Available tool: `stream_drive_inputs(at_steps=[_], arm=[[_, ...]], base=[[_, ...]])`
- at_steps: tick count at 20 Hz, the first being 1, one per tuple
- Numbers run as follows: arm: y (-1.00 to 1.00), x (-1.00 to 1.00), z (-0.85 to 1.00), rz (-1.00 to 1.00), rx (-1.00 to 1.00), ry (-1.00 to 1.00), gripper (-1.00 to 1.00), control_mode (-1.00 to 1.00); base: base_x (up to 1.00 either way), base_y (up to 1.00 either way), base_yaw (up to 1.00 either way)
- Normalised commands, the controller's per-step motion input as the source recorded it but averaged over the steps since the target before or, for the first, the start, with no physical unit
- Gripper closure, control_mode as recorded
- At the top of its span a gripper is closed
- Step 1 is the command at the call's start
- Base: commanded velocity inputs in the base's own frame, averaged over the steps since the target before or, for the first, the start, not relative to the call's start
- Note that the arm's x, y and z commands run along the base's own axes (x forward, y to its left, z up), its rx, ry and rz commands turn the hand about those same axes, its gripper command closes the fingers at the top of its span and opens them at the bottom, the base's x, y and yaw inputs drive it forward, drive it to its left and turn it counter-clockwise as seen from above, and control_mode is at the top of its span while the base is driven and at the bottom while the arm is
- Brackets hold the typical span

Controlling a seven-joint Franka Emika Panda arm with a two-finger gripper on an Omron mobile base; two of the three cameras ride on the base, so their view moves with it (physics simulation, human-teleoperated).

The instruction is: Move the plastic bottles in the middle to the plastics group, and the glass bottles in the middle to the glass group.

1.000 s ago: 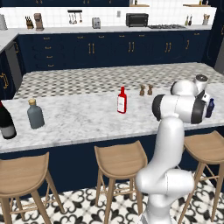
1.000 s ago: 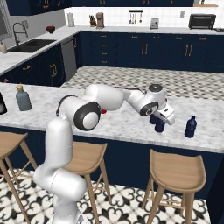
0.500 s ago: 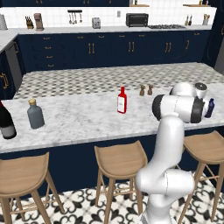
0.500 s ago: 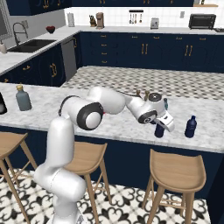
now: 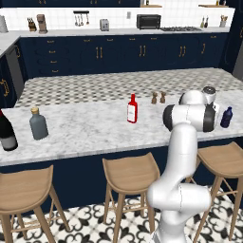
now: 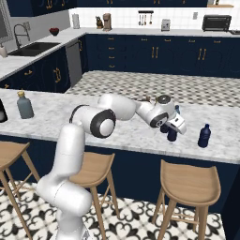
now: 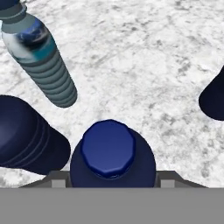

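marble covers the island worktop (image 5: 95,128), with dark navy cabinets behind it and wooden stools (image 5: 128,173) along its near edge. at the worktop's right end the gripper (image 6: 172,132) points down over a navy plastic bottle (image 7: 113,159). in the hand view the bottle's blue cap sits between the two finger tips, and the jaws stand on either side of its shoulders; whether they actually press it i cannot tell. just beside it stand another navy bottle (image 7: 26,135) and a ribbed pale teal bottle (image 7: 41,61), close together. a further navy bottle (image 6: 204,136) stands a little apart toward the worktop's right edge. the red glass bottle (image 5: 132,108) with its white label stands upright in the middle of the worktop, capped. far off at the left end are the grey stoppered flask (image 5: 38,124) and the dark wine bottle (image 5: 6,132). all the bottles are closed, and their contents cannot be made out.
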Motion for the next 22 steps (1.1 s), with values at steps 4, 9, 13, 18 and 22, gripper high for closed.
stream_drive_inputs(at_steps=[4,9,13,18,22], arm=[[-0.03,0.00,-0.06,0.00,0.00,0.04,1.00,-1.00],[0.00,0.00,-0.41,0.00,0.00,0.01,1.00,-1.00],[0.00,0.00,-0.36,0.00,0.00,0.00,1.00,-1.00],[0.00,0.00,-0.04,0.00,0.00,0.00,-1.00,-1.00],[0.00,0.00,0.03,0.00,0.00,0.00,-1.00,-1.00]], base=[[0.00,0.00,0.00],[0.00,0.00,0.00],[0.00,0.00,0.00],[0.00,0.00,0.00],[0.00,0.00,0.00]])
